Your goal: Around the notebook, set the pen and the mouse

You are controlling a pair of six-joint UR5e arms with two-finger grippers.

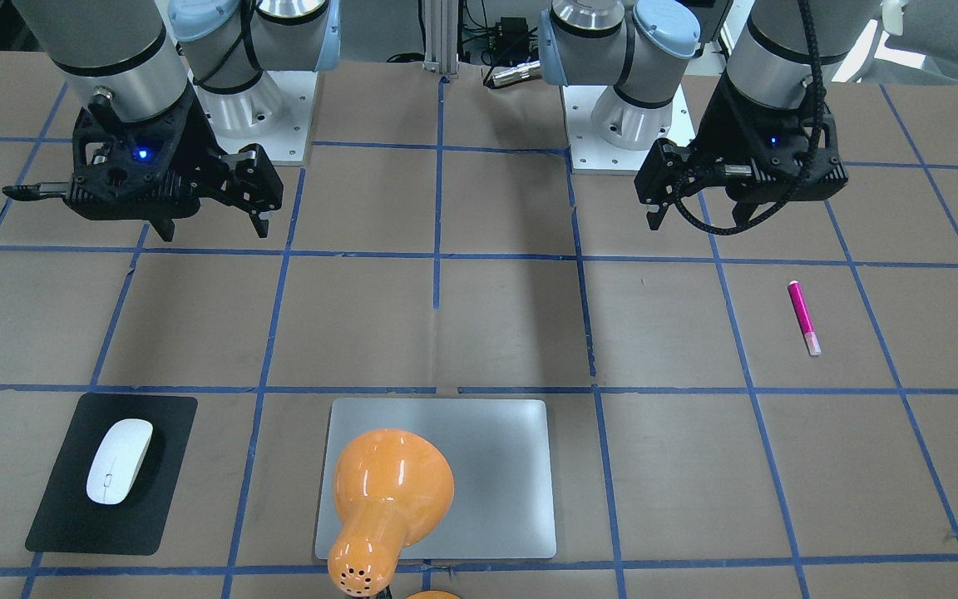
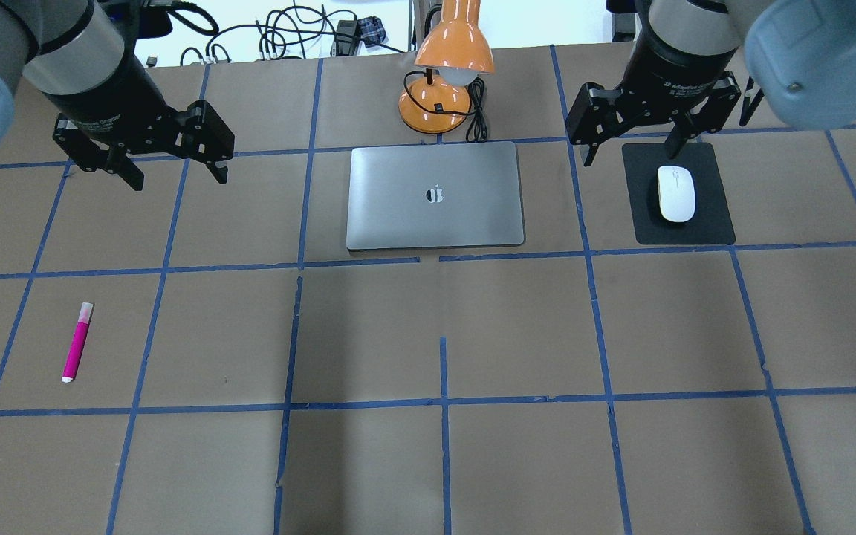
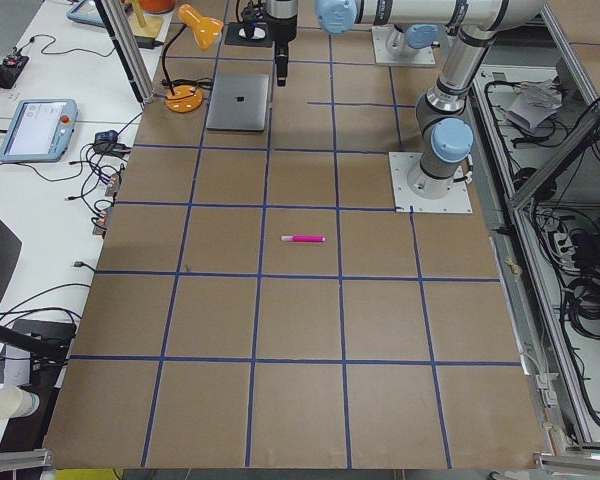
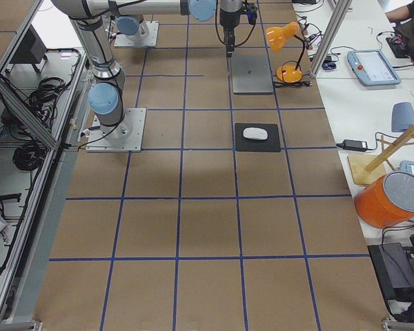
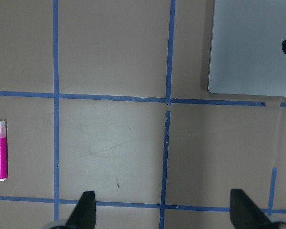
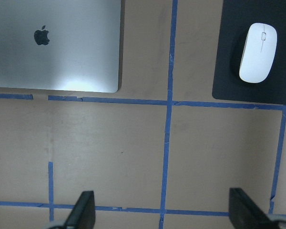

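Observation:
The silver-grey notebook (image 2: 435,195) lies shut at the far middle of the table, also seen as a notebook (image 1: 496,466) near the front-facing view's bottom. The white mouse (image 2: 675,193) rests on a black pad (image 2: 710,223) to the notebook's right. The magenta pen (image 2: 77,342) lies flat on the near left, far from the notebook. My left gripper (image 2: 177,178) hovers open and empty left of the notebook, to the right of the pen (image 5: 2,150). My right gripper (image 2: 628,156) hangs open and empty just left of the pad, with the mouse (image 6: 258,52) at its view's top right.
An orange desk lamp (image 2: 450,52) stands behind the notebook, its cord beside its base. Its shade (image 1: 387,491) overlaps the notebook in the front-facing view. Blue tape lines grid the brown table. Cables lie past the far edge.

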